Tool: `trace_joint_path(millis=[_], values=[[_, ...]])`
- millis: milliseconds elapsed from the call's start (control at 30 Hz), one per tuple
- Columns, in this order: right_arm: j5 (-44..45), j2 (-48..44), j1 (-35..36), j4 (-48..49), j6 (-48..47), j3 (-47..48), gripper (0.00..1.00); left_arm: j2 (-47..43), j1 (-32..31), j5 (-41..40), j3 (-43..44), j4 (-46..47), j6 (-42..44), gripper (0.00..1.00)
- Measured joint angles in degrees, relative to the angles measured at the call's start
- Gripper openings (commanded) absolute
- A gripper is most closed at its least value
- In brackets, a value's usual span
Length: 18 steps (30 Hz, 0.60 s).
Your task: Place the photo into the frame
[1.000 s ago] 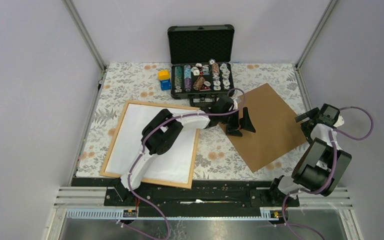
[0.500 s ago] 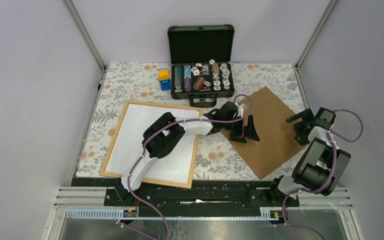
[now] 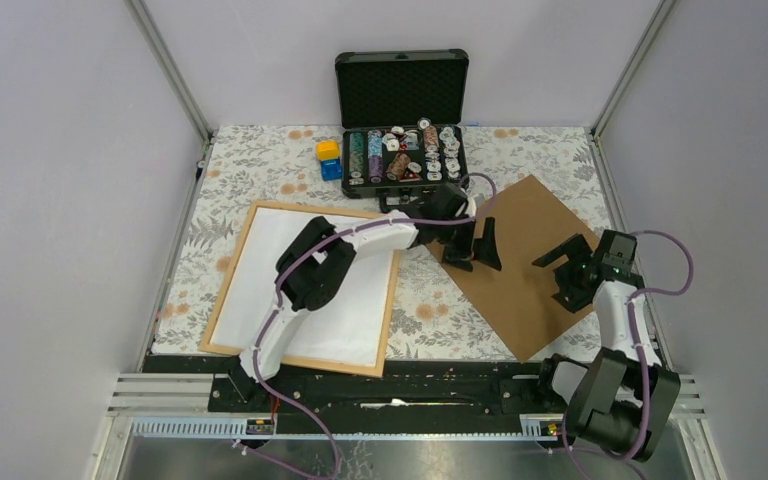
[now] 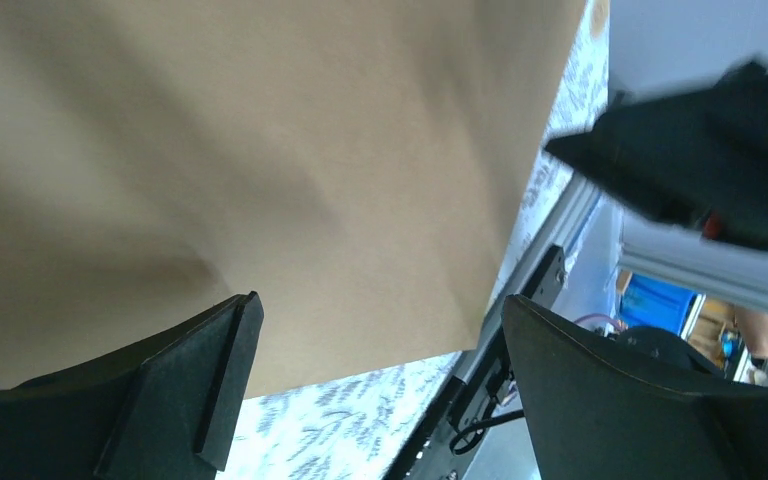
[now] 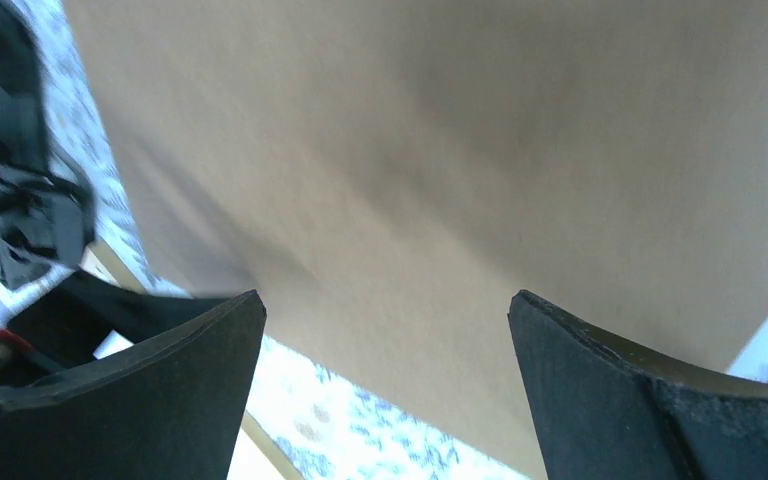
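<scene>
The light wood frame (image 3: pixel 227 278) lies flat at the left with a plain white sheet (image 3: pixel 260 270) filling it. No sunset print shows in any view. The brown hardboard backing (image 3: pixel 530 270) lies at the right. My left gripper (image 3: pixel 473 245) is open and empty over the board's left edge; its wrist view shows the gripper (image 4: pixel 378 330) spread above the board (image 4: pixel 260 150). My right gripper (image 3: pixel 565 270) is open and empty over the board's right part; its wrist view shows the gripper (image 5: pixel 385 320) apart above the board (image 5: pixel 510 150).
An open black case (image 3: pixel 400 120) of poker chips stands at the back centre, with a yellow and a blue cube (image 3: pixel 329 158) to its left. A floral cloth (image 3: pixel 260 160) covers the table. Enclosure walls close in both sides.
My right gripper has swung in from the far right edge to above the board. The board has turned a little, its near corner closer to the front. The left gripper shifted slightly.
</scene>
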Motion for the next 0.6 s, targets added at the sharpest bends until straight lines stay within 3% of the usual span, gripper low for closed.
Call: trace_joint_path(millis=[333,600], values=[[-1.5,-14.9,8.0,-16.0,2.3,-5.4,1.0,-0.2,5.8,-2.0,-1.4,-0.2,2.0,0.99],[-0.7,-14.2,11.8,-26.7,2.3,-9.1,1.0,-1.8,5.7,-1.4,-6.5,6.8,2.9,0.99]])
